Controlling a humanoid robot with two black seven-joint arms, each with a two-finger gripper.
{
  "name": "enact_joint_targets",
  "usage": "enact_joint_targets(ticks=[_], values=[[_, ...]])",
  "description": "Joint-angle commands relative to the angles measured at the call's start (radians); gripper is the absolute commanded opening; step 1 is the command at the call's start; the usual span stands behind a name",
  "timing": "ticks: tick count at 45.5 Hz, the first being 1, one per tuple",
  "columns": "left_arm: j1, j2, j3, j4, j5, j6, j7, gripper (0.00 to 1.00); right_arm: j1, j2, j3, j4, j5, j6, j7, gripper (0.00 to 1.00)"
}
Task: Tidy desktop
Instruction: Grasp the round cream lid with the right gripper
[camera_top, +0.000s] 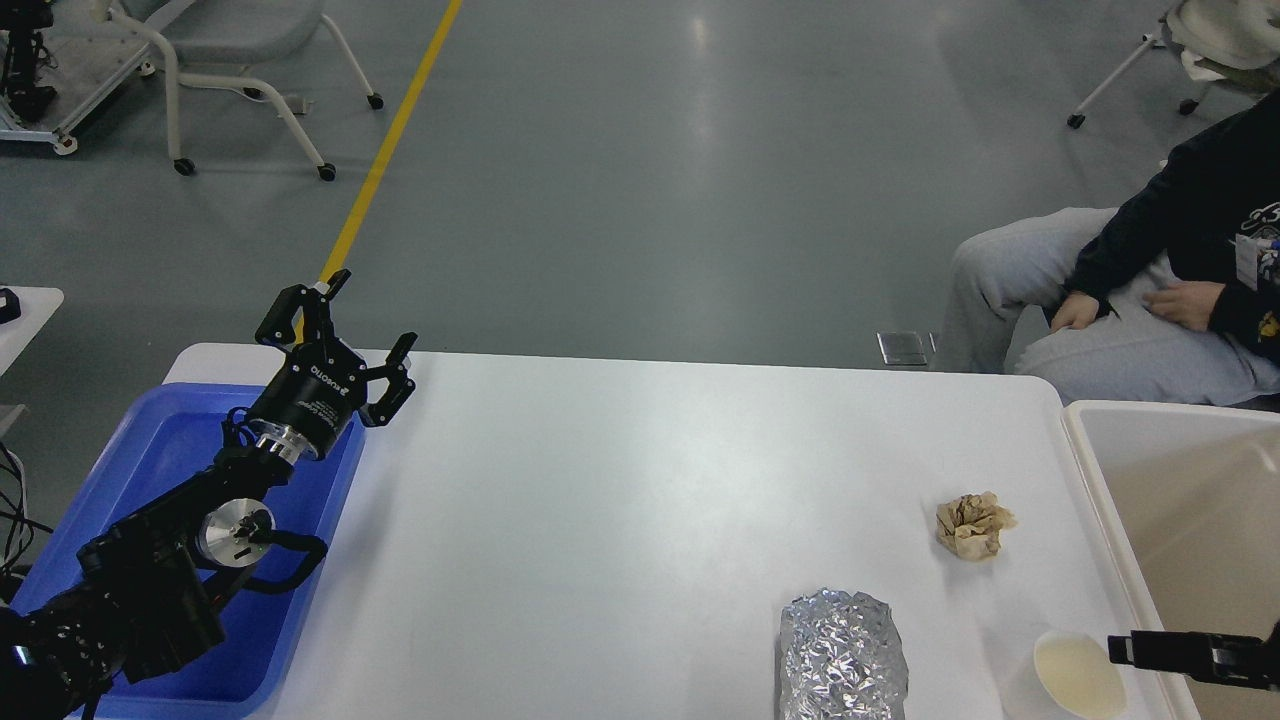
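Judging from the desktop (620, 500), with a crumpled paper ball (972, 525), foil lump (842, 655) and small cup (1078, 672) near its beige-bin (1100, 500) end, we have clearing left, our left gripper (345, 330) wide and empty above the blue tray (170, 450), our right gripper (1125, 650) beside the cup, state unclear.

Glossy grey floor (700, 180), yellow line (390, 140), wheeled chairs (240, 60).
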Motion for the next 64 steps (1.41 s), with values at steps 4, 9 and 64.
enact_joint_targets(ticks=[4,9,64], values=[[0.0,0.0,0.0,0.0,0.0,0.0,0.0,1.0,-0.095,0.091,0.0,-0.061,0.007,-0.108,0.003,1.0],[0.0,0.0,0.0,0.0,0.0,0.0,0.0,1.0,-0.116,0.114,0.0,-0.069,0.007,-0.129,0.003,1.0],[0.0,0.0,0.0,0.0,0.0,0.0,0.0,1.0,-0.213,0.22,-0.003,-0.221,0.004,-0.244,0.07,0.0]])
